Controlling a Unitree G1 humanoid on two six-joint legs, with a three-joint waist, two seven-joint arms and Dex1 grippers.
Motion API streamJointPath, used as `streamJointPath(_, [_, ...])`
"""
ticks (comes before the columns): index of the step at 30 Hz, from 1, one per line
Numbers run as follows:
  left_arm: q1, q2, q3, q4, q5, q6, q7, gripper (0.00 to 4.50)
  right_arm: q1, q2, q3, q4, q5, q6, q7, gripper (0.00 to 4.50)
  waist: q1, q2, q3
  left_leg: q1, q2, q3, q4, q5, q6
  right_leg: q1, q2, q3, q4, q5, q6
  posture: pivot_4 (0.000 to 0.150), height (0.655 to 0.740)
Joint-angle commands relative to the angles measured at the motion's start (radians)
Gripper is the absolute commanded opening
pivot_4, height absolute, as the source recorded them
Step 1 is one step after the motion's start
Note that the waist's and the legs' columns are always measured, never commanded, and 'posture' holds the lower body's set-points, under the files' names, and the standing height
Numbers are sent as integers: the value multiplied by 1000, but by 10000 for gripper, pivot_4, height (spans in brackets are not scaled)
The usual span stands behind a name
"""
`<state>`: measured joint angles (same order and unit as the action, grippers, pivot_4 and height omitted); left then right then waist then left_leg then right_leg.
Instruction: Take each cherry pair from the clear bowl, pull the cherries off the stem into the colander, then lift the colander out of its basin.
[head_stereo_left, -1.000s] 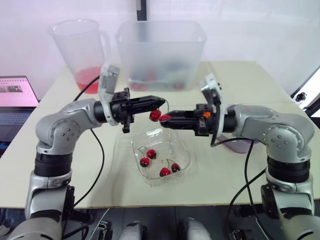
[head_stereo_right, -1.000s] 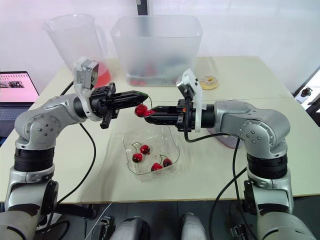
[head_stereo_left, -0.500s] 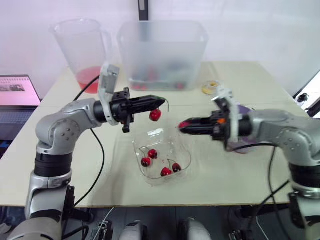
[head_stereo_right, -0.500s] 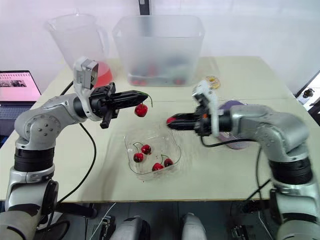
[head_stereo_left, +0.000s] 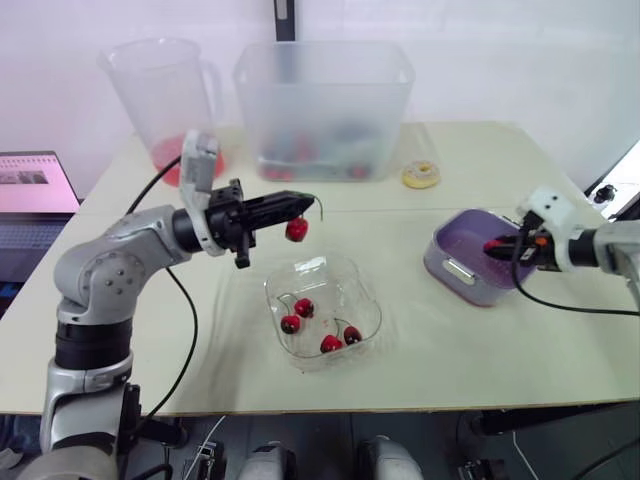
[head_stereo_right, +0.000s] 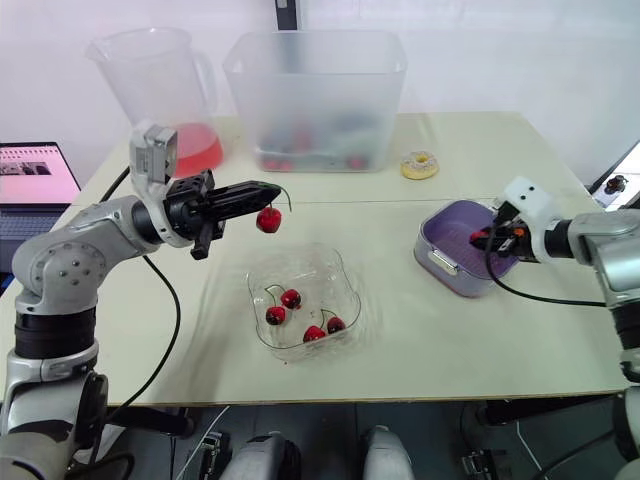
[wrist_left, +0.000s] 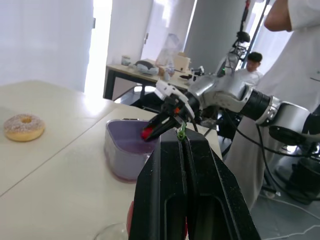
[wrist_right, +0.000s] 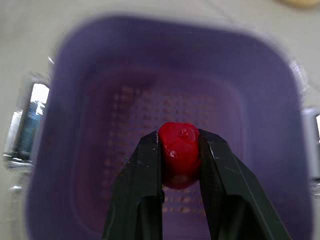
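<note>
My right gripper (head_stereo_right: 482, 238) pinches one cherry (wrist_right: 179, 155) over the purple colander (head_stereo_right: 447, 222) near the table's (head_stereo_left: 480, 160) right edge. My left gripper (head_stereo_left: 306, 203) clamps the stem (wrist_left: 181, 133), its remaining cherry (head_stereo_left: 296, 230) dangling above the clear bowl's (head_stereo_left: 318, 266) far rim.

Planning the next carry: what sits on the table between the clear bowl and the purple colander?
Nothing. In the left eye view, the stretch of table between the clear bowl and the purple colander is bare.

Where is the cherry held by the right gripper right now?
The cherry is on the robot's right in the eye views, pinched by the right gripper over the purple colander.
</note>
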<state>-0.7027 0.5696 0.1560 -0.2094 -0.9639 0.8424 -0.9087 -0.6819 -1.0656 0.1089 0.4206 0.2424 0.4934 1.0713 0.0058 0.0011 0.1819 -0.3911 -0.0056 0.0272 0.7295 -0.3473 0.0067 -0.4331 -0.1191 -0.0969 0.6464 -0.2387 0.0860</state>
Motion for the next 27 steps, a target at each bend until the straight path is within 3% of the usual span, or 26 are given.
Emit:
streamJointPath(1, [3,4,43,-55,-33,-8,30,0,-56,9,-3,35,-47,-43,30,11039,2,0,0,0,0,0,0,0,0,0,0,0,0,0,0,1500,6886])
streamJointPath(5, [1,-2,55,-78,-61,4,71,0,-114,20,4,67,-84,-38,58,28455,7,1,0,0,0,0,1,0,0,1,0,0,0,0,0,1500,6886])
streamJointPath(8, [-1,-5,54,-76,-71,0,83,0,-145,10,10,69,-111,-45,75,43899,7,1,0,0,-1,-1,1,0,0,1,0,0,0,0,0,1500,6886])
streamJointPath(15, [3,-14,53,-61,-75,-15,90,0,-247,-3,-71,-55,-39,86,126,44535,5,3,2,0,0,-1,1,0,-1,1,0,-1,0,0,0,1500,6886])
streamJointPath(19, [-7,-17,51,-56,-78,-13,89,0,-313,74,-198,-270,213,378,142,44535,2,5,3,0,1,-1,1,0,-1,1,1,-1,0,0,0,1500,6886])
streamJointPath(21, [-15,-23,49,-50,-82,-11,88,0,-309,134,-242,-385,333,510,111,44535,5,3,2,0,1,-2,1,0,-1,1,1,-2,0,0,0,1500,6886])
streamJointPath(23, [-23,-28,41,-42,-85,-9,81,0,-289,283,-278,-509,455,616,13,44535,6,3,2,0,1,-3,1,0,-1,3,0,-3,-1,0,0,1500,6886])
streamJointPath(27, [-29,-32,28,-35,-82,-11,73,0,-229,471,-283,-631,541,684,-134,44535,11,3,2,0,-1,-5,2,0,-1,3,-1,-3,1,0,0,1500,6886])
